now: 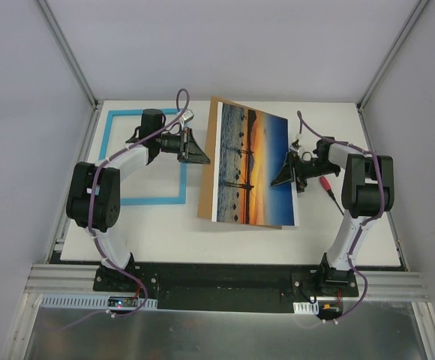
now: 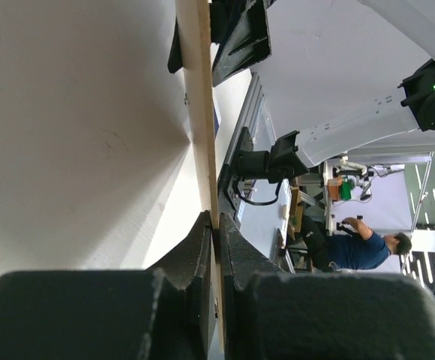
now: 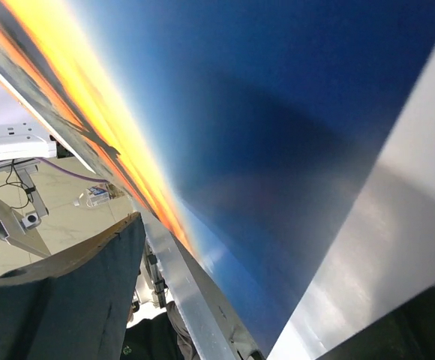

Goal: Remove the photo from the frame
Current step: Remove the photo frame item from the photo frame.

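The photo (image 1: 251, 165), an orange sunset over blue water, rests on a brown backing board (image 1: 208, 172) and is tilted up off the table in the middle. My left gripper (image 1: 202, 157) is shut on the board's left edge; the left wrist view shows the thin tan board (image 2: 199, 112) pinched between the jaws of that gripper (image 2: 217, 225). My right gripper (image 1: 285, 174) stands open at the photo's right edge. The glossy print (image 3: 277, 112) fills the right wrist view, passing between the wide-apart fingers of the right gripper (image 3: 270, 330). The turquoise frame (image 1: 150, 201) lies flat at the left.
A red-handled screwdriver (image 1: 327, 186) lies on the table just right of my right gripper. The left arm reaches across the frame's upper part. Metal enclosure posts stand at the table's back corners.
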You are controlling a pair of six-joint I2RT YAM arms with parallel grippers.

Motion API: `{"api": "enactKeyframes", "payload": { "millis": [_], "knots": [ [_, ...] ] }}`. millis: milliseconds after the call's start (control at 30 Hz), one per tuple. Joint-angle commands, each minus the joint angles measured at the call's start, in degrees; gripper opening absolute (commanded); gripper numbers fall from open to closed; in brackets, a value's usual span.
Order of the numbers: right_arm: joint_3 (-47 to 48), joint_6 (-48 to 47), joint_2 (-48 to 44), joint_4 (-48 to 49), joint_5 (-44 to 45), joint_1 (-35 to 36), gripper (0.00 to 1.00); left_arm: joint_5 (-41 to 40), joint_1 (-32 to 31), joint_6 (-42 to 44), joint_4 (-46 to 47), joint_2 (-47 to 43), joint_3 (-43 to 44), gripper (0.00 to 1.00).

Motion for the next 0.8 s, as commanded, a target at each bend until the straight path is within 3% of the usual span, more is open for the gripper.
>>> {"api": "enactKeyframes", "payload": {
  "millis": [0,767],
  "knots": [
    [1.7,0.1,0.1,-0.1,0.0,-0.9,0.77,1.1,2.6,4.3,-1.7,-3.6,1.9,0.00],
    [0.9,3.7,0.8,2.0,5.0,-3.2,0.70,-2.1,10.3,13.6,-16.0,-5.6,4.8,0.00]
  ]
}}
